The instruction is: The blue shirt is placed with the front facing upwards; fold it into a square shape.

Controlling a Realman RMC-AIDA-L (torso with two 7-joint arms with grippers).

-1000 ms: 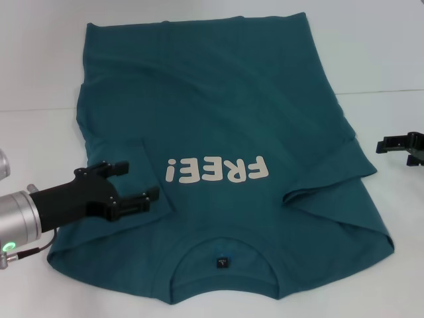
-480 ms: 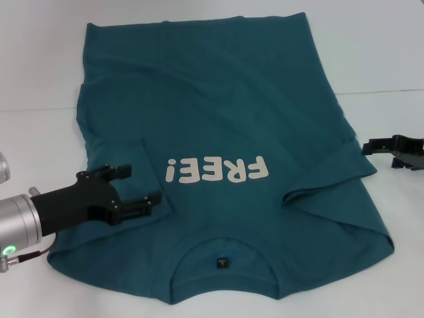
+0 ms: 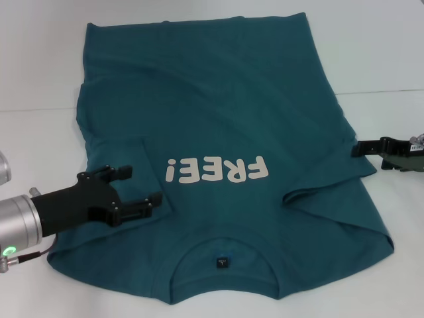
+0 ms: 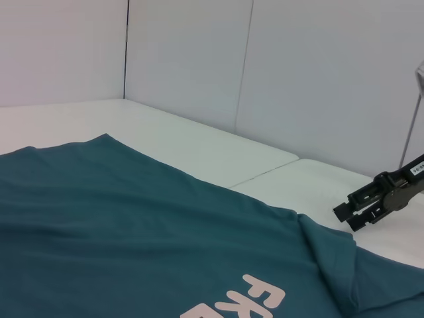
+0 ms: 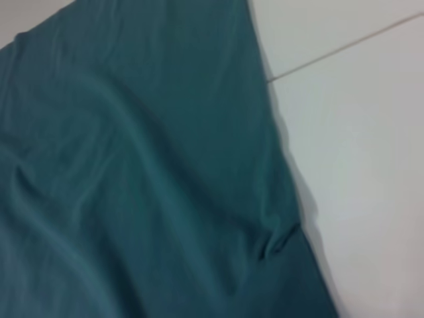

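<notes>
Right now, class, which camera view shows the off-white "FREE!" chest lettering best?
The head view: the whole off-white "FREE!" lettering reads there on the teal-blue cotton T-shirt. The left wrist view catches only its first letters; the right wrist view shows none.

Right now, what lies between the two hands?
In the head view, only the blue shirt lies between the left hand and right hand, its FREE! lettering on the stretch.

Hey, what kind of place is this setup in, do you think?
Probably a lab test bench: a plain white table, bare white panel walls, and only the blue shirt laid out between the left gripper and right gripper.
</notes>
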